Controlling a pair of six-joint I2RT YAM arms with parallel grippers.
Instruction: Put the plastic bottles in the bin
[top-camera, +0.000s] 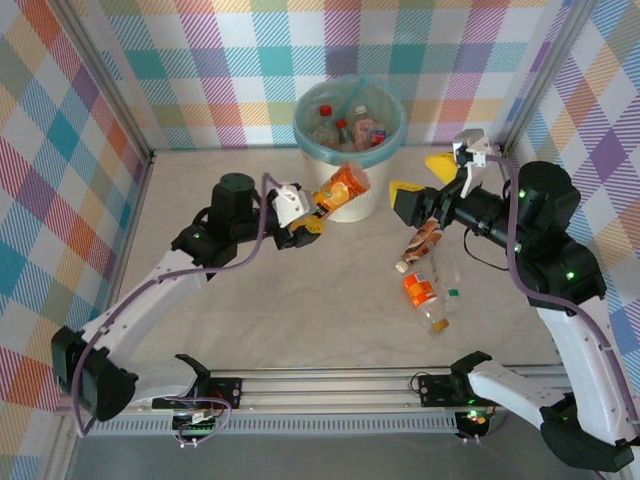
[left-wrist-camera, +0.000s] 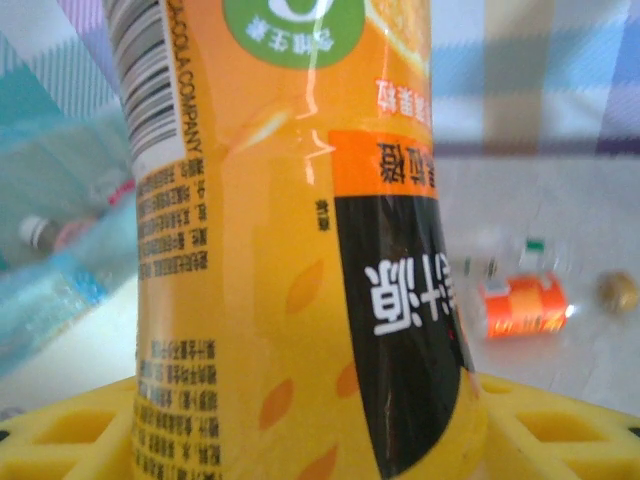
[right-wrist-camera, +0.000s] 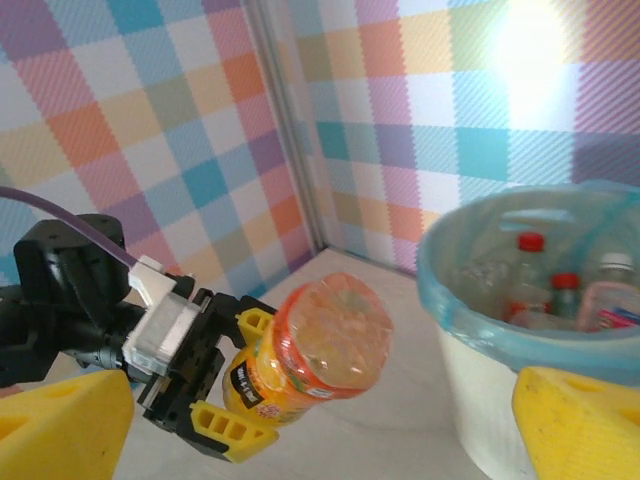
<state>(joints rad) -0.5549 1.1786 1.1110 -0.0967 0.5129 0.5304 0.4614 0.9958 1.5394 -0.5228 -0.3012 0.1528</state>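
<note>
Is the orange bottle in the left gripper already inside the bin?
No, the left gripper holds the orange bottle beside the bin, outside its rim.

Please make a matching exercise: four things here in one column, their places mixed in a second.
1. orange bottle
2. bin
3. red-capped bottle
4. brown-labelled bottle

A. lying on the table
B. inside the bin
C. in the jaws of the left gripper
D. standing by the far wall

Pairs: 1-C, 2-D, 3-B, 4-A
</note>
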